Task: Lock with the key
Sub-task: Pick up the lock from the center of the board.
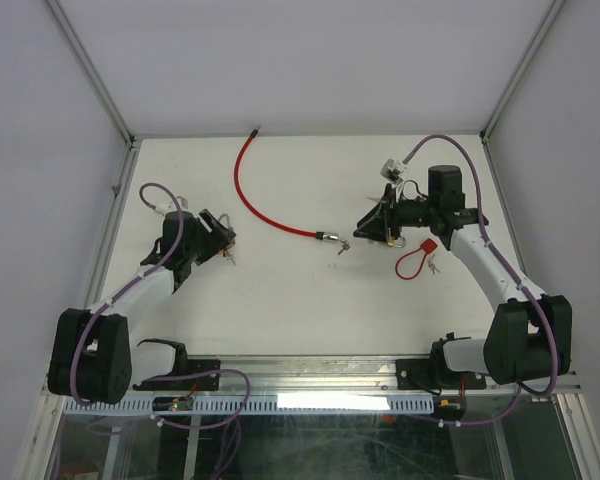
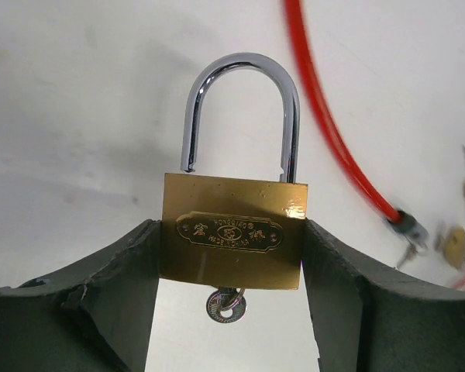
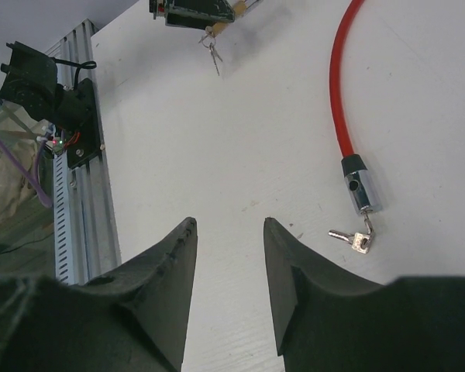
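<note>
Left wrist view is showing the left gripper [image 2: 229, 260] clamping the brass padlock [image 2: 231, 213] by its sides, key [image 2: 226, 304] sitting in its underside; the right gripper [image 3: 229, 232] is hovering part-open, holding nothing.

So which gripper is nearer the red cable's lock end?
Right. Right gripper is open just beside the cable lock end; left gripper farther off, clamped on the brass padlock.

Jaws clamped, the left arm [image 1: 150, 288] reaches forward; the right arm [image 1: 486, 256] holds jaws parted.
</note>
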You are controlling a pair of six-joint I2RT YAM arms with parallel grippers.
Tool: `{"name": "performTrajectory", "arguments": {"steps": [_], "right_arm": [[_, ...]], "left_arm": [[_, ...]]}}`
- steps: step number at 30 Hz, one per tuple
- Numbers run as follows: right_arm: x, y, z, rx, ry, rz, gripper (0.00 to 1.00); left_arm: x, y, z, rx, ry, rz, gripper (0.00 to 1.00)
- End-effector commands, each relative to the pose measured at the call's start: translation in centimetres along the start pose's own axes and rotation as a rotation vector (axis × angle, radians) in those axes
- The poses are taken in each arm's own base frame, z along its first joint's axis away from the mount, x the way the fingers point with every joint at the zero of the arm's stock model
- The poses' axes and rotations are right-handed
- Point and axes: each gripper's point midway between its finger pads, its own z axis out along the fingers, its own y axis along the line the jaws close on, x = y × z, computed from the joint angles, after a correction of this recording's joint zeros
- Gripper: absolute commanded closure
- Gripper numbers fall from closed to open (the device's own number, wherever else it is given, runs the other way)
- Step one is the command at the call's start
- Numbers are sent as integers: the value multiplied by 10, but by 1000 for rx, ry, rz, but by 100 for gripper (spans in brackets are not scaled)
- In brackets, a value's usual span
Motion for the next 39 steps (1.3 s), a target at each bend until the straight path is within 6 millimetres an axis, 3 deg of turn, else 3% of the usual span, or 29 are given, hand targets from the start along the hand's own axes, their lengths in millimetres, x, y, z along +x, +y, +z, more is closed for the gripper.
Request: {"name": "performTrajectory", "arguments": {"steps": [1, 6, 13, 16, 21, 34, 39], "right_arm": [[-12, 10, 3, -65, -47, -81, 58], [-7, 18, 3, -120, -55, -151, 57], [11, 34, 1, -215, -94, -427, 54], [24, 46, -2, -268, -113, -607, 46], [41, 46, -5, -277, -75, -826, 36], [48, 35, -3, -256, -46, -876, 34], [50, 35, -1, -268, -40, -850, 34]], "left_arm": [[-19, -97, -40, 498, -119, 155, 64], [9, -130, -61, 773, -32, 243, 69], [54, -168, -81, 1056, 130, 330, 73], [68, -181, -93, 1167, 202, 365, 73], [98, -189, -97, 1265, 357, 403, 73], [157, -205, -112, 1432, 605, 484, 73], [171, -211, -114, 1461, 660, 498, 74]]}}
